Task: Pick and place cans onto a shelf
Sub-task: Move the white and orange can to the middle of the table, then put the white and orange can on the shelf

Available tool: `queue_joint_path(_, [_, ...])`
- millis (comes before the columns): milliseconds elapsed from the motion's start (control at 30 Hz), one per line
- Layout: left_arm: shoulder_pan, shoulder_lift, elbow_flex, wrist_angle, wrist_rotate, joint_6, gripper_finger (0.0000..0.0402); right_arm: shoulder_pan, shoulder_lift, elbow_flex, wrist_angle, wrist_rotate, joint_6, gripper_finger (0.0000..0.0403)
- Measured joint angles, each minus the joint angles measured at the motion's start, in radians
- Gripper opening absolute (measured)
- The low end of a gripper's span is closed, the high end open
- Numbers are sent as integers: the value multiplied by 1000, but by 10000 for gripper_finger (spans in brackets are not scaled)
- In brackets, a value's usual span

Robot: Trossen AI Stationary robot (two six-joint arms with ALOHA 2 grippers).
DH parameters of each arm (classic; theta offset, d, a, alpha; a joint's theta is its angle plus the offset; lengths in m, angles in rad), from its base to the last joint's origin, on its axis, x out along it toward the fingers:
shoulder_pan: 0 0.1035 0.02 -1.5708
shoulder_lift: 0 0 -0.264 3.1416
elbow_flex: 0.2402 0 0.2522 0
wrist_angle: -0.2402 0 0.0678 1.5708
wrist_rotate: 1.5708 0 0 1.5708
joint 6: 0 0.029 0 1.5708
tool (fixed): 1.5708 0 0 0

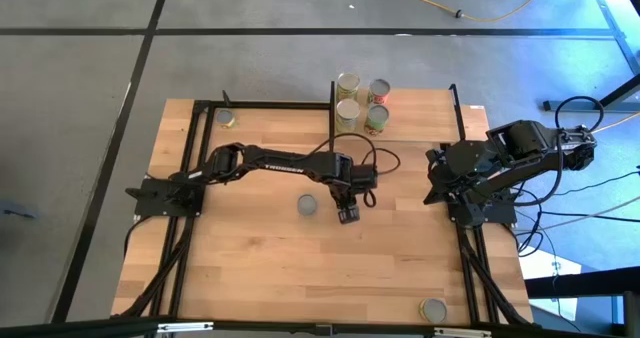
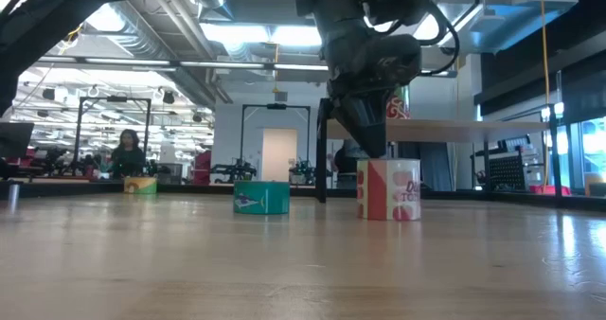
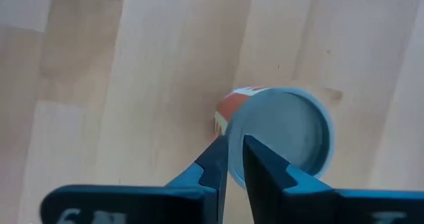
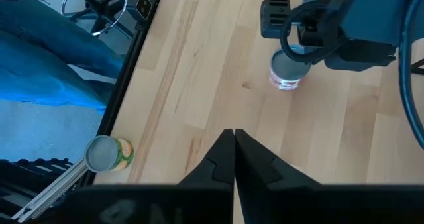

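The red-and-white labelled tin with a silver-grey top (image 3: 281, 134) stood upright on the light-wood tabletop (image 1: 250, 268), mid-table, directly under my left gripper (image 3: 235, 161). My fingers (image 3: 215, 161) were parted only a sliver, over its rim, gripping nothing. The low view showed a teal tin (image 2: 261, 198) beside it; overhead, four tins (image 1: 362, 103) crowded the raised shelf (image 1: 420, 113). My right gripper (image 4: 234, 154) was closed, empty, parked right.
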Motion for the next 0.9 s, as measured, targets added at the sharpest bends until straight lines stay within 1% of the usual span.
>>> queue_joint_path(200, [1, -3, 0, -1, 48, -25, 44, 0, 0, 0, 0, 0, 0, 8])
queue_joint_path(333, [3, -12, 20, -21, 54, -25, 44, 0, 0, 0, 6, 0, -1, 4])
queue_joint_path(433, [6, -10, 114, -125, 46, -25, 45, 0, 1, 0, 47, 0, -2, 3])
queue_joint_path(567, [5, -12, 262, -255, -23, -15, 45, -2, 19, 0, 81, 10, 0, 2])
queue_joint_path(600, [2, -31, 261, -250, -32, -6, 45, -4, 29, 0, 79, 18, -1, 2])
queue_joint_path(633, [1, -75, 220, -223, -32, -3, 45, -4, 41, 0, 79, 27, -1, 2])
queue_joint_path(733, [-2, -171, 191, -245, -34, -28, 45, -4, 83, 0, 81, 45, -5, 2])
queue_joint_path(800, [-14, -216, 188, -303, -68, -31, 45, -4, 116, 0, 79, 46, -26, 2])
queue_joint_path(900, [-35, -283, 186, -313, -128, -32, 45, -7, 165, -1, 88, 47, -26, 2])
